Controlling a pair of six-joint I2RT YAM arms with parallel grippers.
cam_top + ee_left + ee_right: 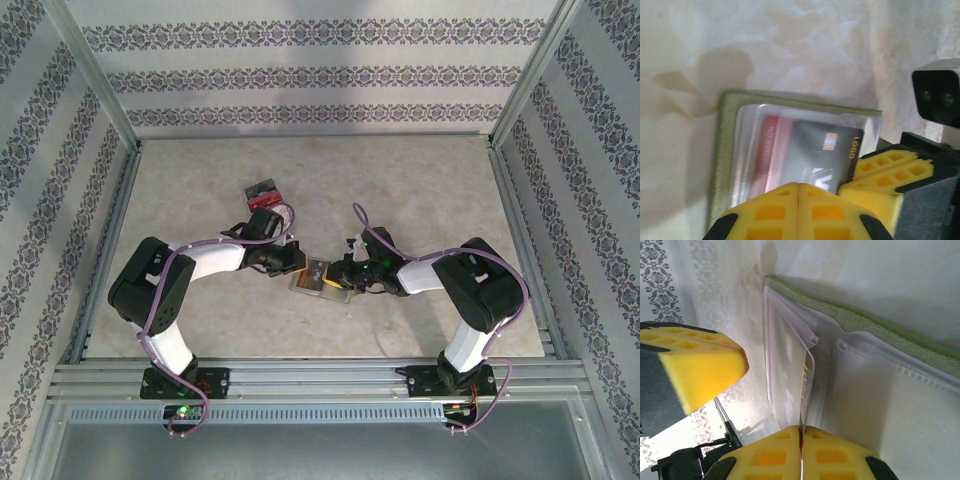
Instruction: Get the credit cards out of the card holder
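Loose cards [265, 192] lie at 11 o'clock from the holder [312, 284], well apart. The left gripper [798, 192], reaching in from 9 o'clock with its fingers pressed together, holds nothing. The holder sits open mid-table between both grippers, with a dark card [815, 155] over a red card [769, 150] inside. The right gripper [801, 436], at 3 o'clock, pinches the clear sleeve's edge.

Top looks down; close wrist views share card holder [724, 150].
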